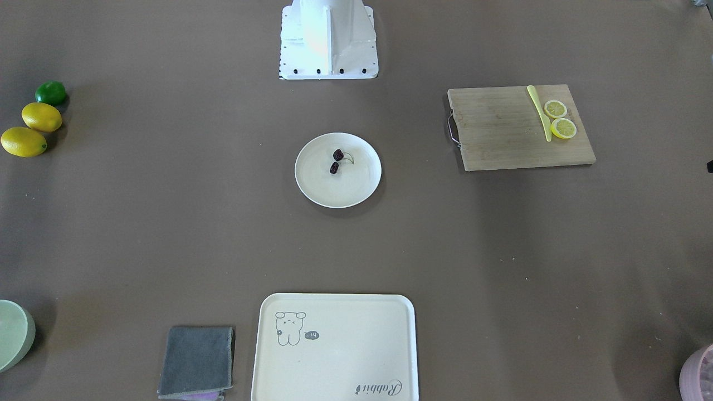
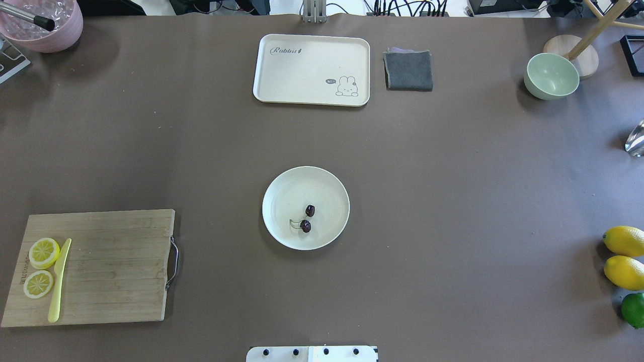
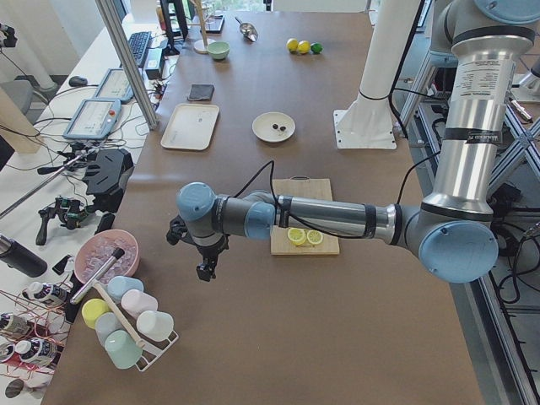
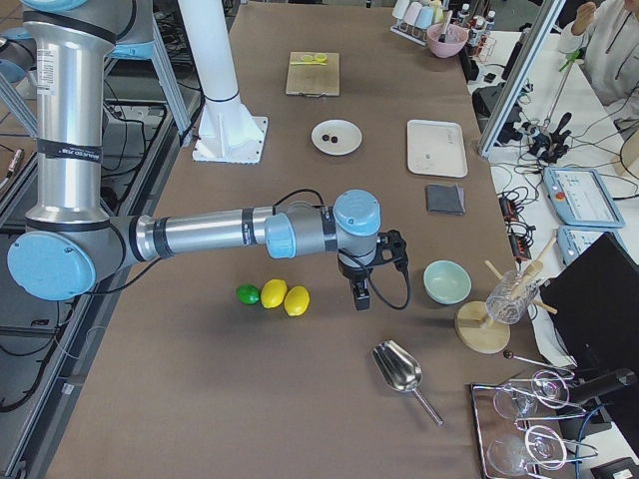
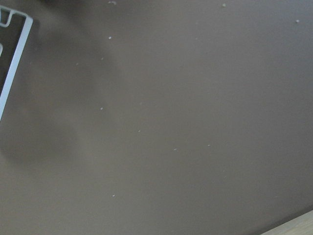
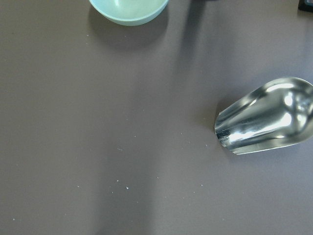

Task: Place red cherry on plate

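The red cherry (image 2: 307, 219), a pair of dark maroon fruits on a thin green stem, lies on the round cream plate (image 2: 329, 191) at the table's centre, slightly toward the robot's side; it also shows as cherry (image 1: 336, 161) on plate (image 1: 317, 189). Neither gripper is near it. My left gripper (image 3: 205, 268) hangs over bare table at the left end, seen only from the side, so I cannot tell whether it is open or shut. My right gripper (image 4: 360, 296) hangs at the right end beside the lemons, and its state is equally unclear.
A cutting board (image 2: 115, 266) with lemon slices (image 2: 44, 252) and a yellow knife lies at the left. Lemons (image 2: 624, 240) and a lime sit at the right. At the far side are a cream tray (image 2: 302, 70), grey cloth (image 2: 408, 70), green bowl (image 2: 551, 76) and metal scoop (image 6: 266, 117).
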{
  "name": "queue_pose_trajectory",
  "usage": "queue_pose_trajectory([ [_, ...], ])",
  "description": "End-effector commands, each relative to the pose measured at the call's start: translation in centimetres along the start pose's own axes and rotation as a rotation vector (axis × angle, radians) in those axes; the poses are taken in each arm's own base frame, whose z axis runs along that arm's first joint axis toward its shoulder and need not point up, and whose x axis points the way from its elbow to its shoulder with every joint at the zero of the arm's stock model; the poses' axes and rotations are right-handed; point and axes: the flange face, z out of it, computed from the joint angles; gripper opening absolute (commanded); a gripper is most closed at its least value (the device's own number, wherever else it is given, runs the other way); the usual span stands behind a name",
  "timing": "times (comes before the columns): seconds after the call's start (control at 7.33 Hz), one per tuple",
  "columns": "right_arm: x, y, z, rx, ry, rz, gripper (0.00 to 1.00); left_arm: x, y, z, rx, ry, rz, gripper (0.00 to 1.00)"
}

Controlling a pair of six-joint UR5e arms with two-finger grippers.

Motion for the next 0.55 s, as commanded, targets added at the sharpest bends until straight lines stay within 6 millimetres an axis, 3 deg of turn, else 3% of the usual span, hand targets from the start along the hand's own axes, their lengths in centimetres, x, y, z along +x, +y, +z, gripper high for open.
queue_pose_trajectory([
  [0.0,1.8,1.8,0.3,-0.023,0.007,-0.02,1.0,-3.0,1.2,-1.3,0.047,-0.012,-0.027,0.97],
  [0.27,3.2,2.6,1.2,-0.045,0.057,-0.108,1.0,-3.6,1.0,-2.8,0.078,-0.014,-0.046,0.97],
  [0.41,2.9,2.0,1.0,-0.038,0.054,-0.107,1.0,-3.5,1.4,-2.9,0.087,-0.015,-0.037,0.97],
])
